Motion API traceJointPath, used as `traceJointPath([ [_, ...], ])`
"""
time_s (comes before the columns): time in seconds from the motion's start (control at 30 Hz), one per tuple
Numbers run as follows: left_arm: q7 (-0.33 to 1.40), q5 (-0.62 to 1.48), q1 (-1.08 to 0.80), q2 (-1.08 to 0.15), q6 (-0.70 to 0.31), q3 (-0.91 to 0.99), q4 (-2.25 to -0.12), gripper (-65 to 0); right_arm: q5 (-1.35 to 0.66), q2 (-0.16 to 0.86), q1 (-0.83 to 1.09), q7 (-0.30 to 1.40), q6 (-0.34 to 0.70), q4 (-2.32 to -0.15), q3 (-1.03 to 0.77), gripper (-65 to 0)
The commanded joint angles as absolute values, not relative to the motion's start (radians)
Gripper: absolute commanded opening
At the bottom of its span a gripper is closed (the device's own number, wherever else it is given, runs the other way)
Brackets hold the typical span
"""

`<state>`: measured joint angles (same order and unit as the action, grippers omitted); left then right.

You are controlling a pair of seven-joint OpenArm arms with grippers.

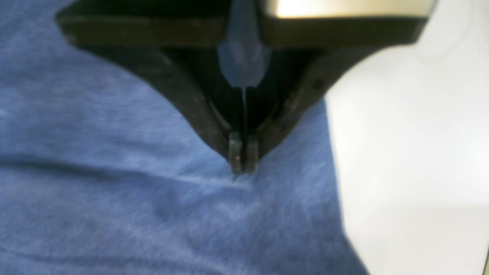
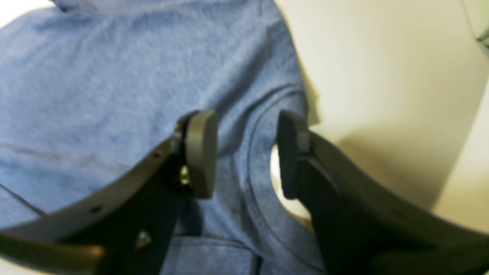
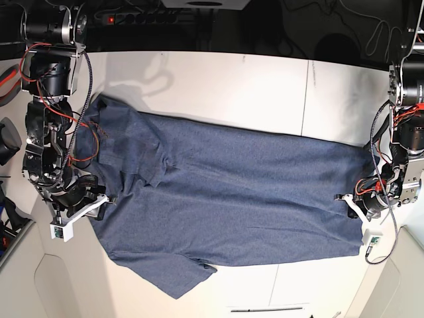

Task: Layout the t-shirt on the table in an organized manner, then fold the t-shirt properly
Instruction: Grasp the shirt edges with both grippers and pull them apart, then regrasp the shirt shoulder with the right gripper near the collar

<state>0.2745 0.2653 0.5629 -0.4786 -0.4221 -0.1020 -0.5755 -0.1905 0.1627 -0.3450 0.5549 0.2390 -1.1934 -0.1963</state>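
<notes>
The navy-blue t-shirt [image 3: 232, 192] lies spread lengthwise across the off-white table [image 3: 232, 79], plain side up with no lettering showing. In the base view my right gripper [image 3: 101, 199] is at the shirt's left end. The right wrist view shows that gripper [image 2: 246, 152] open, its pads [image 2: 200, 152] standing either side of the curved collar band of the t-shirt [image 2: 114, 76]. My left gripper [image 3: 358, 202] is at the shirt's right edge. In the left wrist view the left gripper [image 1: 242, 160] is shut, tips pressed together on a small crease of the t-shirt [image 1: 114, 152].
A thin dark seam [image 3: 306, 99] crosses the table right of centre. One sleeve [image 3: 179, 281] points toward the front edge. Bare tabletop [image 1: 412, 152] shows beside the shirt's edge. Cables sit behind the table.
</notes>
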Motion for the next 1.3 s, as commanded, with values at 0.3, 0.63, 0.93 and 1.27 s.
traceJointPath([
  [0.3,0.25,0.281,0.592,-0.493,-0.461,-0.1,-0.59,-52.5,-0.535,0.171,-0.138,0.795,0.409,-1.48,-0.273,-40.5],
  [0.63,0.223,0.281,0.575,-0.49,-0.468,-0.1,-0.59,-49.9,-0.749,0.171,0.105,0.802,0.449,-1.539,-0.539,-32.4],
  [0.93,0.213,0.281,0.572,-0.462,-0.469,-0.1,-0.59,-49.9,-0.837,0.163,0.136,0.812,0.486,-1.537,-0.508,-32.4],
  [1.27,0.206,0.281,0.573,-0.463,-0.469,-0.1,-0.59,-49.9,-0.831,0.163,0.047,0.808,0.476,-1.352,-0.469,-32.4],
])
